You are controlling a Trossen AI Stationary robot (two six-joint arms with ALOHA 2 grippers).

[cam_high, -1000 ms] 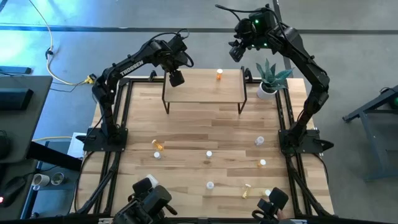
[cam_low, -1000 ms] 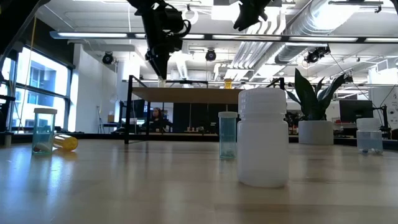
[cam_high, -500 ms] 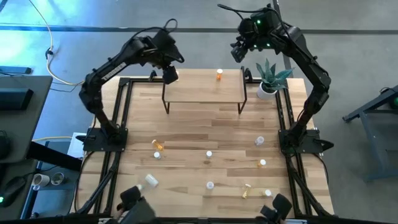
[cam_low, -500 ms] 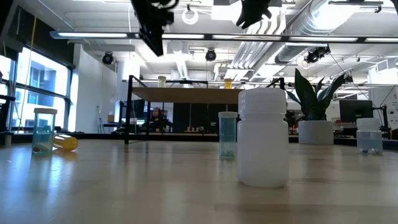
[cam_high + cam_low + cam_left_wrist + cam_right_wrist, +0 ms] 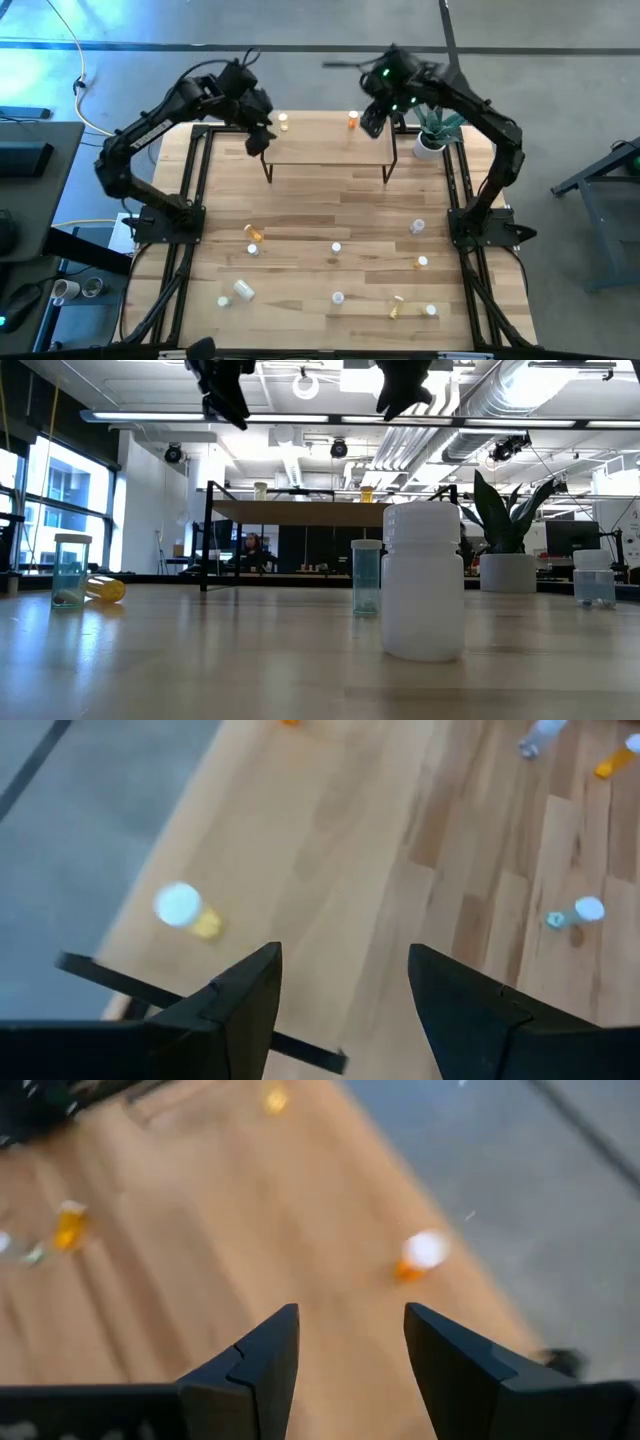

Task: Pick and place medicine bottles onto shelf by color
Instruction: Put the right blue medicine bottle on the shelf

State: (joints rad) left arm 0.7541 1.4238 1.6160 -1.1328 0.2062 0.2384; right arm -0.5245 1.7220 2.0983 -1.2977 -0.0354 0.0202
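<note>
On the shelf (image 5: 330,145): yellow bottle (image 5: 283,122) just beside left pincer (image 5: 256,140), toward the shelf's back edge; orange bottle (image 5: 352,120) just beside right pincer (image 5: 372,120), also at the back edge. Both pincers above the shelf ends, fingers spread, released, grasping nothing. On the tabletop (image 5: 330,215), well apart from both pincers: remaining bottles scattered, among them a lying orange one (image 5: 254,232) and a white one (image 5: 243,290). Beside the right pincer, past the shelf end: potted plant (image 5: 432,125).
</note>
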